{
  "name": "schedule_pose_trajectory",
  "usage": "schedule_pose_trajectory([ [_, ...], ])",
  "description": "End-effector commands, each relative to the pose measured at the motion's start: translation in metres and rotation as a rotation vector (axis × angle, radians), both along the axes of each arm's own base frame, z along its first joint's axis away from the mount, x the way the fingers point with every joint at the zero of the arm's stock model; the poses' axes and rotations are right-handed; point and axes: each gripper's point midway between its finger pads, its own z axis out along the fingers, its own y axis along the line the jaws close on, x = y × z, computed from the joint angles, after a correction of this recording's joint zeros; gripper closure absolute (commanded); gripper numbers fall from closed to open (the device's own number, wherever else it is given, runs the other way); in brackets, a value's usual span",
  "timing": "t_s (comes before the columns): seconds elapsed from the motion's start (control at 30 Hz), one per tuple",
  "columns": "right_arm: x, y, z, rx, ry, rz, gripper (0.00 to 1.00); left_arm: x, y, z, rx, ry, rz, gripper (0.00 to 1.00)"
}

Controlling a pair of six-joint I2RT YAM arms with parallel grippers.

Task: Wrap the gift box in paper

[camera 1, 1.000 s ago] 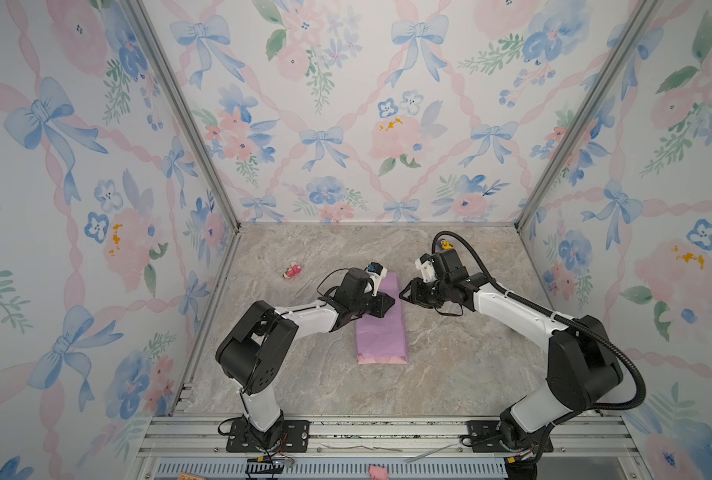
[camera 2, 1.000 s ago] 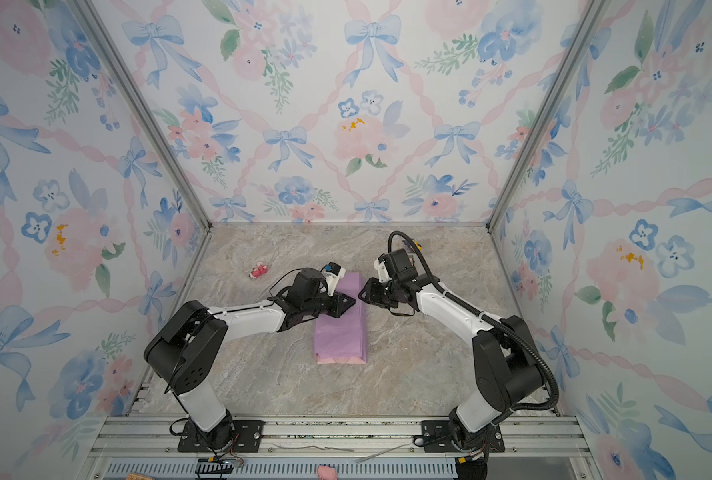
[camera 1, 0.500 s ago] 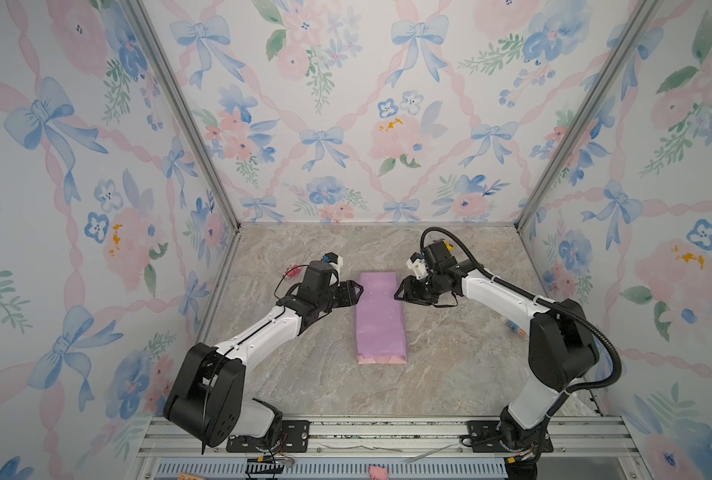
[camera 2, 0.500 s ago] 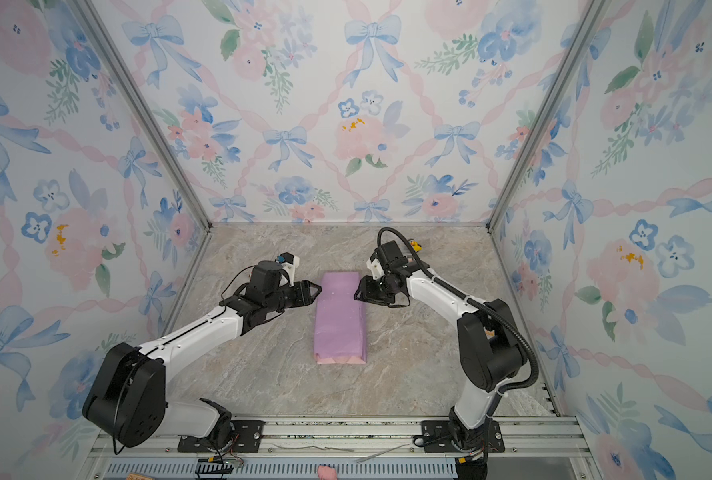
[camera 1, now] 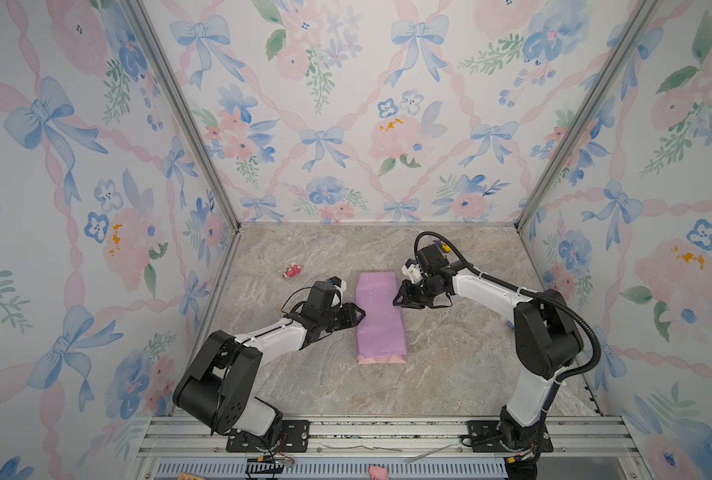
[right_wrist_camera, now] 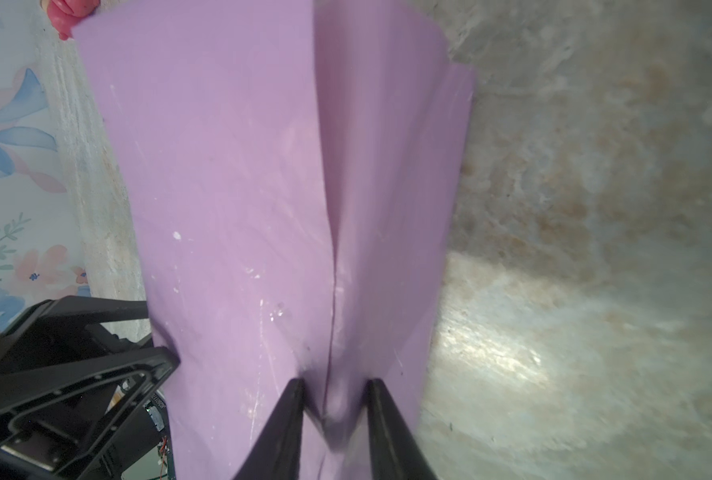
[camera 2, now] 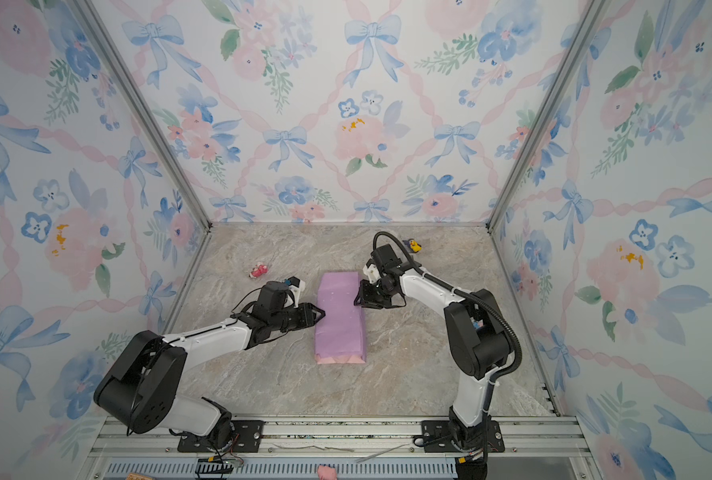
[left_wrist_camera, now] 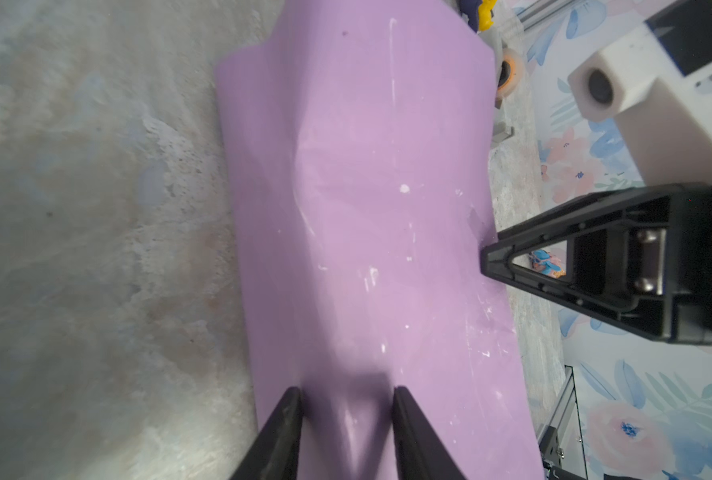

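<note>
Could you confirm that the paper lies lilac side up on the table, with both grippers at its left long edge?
Not quite: the grippers are not both at the left edge. In both top views the left gripper is at the left long edge of the paper, while the right gripper is at its right long edge, a little further back. The paper does lie lilac side up on the table.

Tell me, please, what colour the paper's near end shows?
Pale pink; the paper is otherwise lilac. Clearest in a top view.
</note>
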Motion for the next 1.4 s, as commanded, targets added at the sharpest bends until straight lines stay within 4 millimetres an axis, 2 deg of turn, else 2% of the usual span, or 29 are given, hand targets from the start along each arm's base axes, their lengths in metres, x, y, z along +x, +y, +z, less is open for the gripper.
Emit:
schedule_pose_trajectory([
  [0.0, 0.002, -0.004, -0.006, 0.003, 0.009, -0.018, 0.72, 0.007, -0.019, 0.012, -0.045, -0.048, -0.039, 0.64],
  [0.13, 0.01, -0.014, -0.007, 0.002, -0.003, -0.037, 0.73, 0.016, -0.028, 0.009, -0.015, -0.091, -0.054, 0.64],
  [0.2, 0.014, -0.019, -0.001, 0.005, -0.02, -0.036, 0.7, 0.021, -0.03, 0.007, 0.01, -0.114, -0.069, 0.63],
  [0.23, 0.016, -0.022, 0.005, 0.001, -0.037, -0.038, 0.64, 0.032, -0.034, 0.022, 0.01, -0.163, -0.072, 0.62],
  [0.27, 0.017, -0.027, 0.012, -0.004, -0.058, -0.043, 0.58, 0.035, -0.032, 0.027, 0.03, -0.192, -0.069, 0.61],
  [0.4, 0.013, -0.048, 0.044, -0.009, -0.171, -0.047, 0.54, 0.038, -0.023, 0.058, 0.105, -0.347, -0.072, 0.55],
  [0.47, 0.004, -0.056, 0.06, -0.013, -0.249, -0.029, 0.53, 0.031, -0.023, 0.075, 0.155, -0.459, -0.124, 0.5],
  [0.57, -0.013, -0.065, 0.064, -0.009, -0.298, -0.013, 0.52, 0.011, -0.034, 0.087, 0.285, -0.648, -0.296, 0.46],
  [0.7, -0.035, -0.073, 0.052, -0.002, -0.302, -0.019, 0.51, -0.01, -0.045, 0.078, 0.463, -0.791, -0.553, 0.38],
  [0.83, -0.053, -0.075, 0.032, -0.007, -0.288, -0.011, 0.51, -0.008, -0.052, 0.065, 0.569, -0.822, -0.667, 0.35],
  [0.93, -0.062, -0.07, 0.024, -0.006, -0.293, 0.02, 0.5, -0.004, -0.061, 0.059, 0.629, -0.852, -0.714, 0.33],
  [1.13, -0.07, -0.06, 0.02, -0.025, -0.308, 0.083, 0.48, -0.004, -0.078, 0.04, 0.683, -0.87, -0.807, 0.29],
  [1.37, -0.07, -0.054, 0.01, -0.045, -0.307, 0.113, 0.46, -0.002, -0.078, 0.024, 0.735, -0.857, -0.841, 0.31],
])
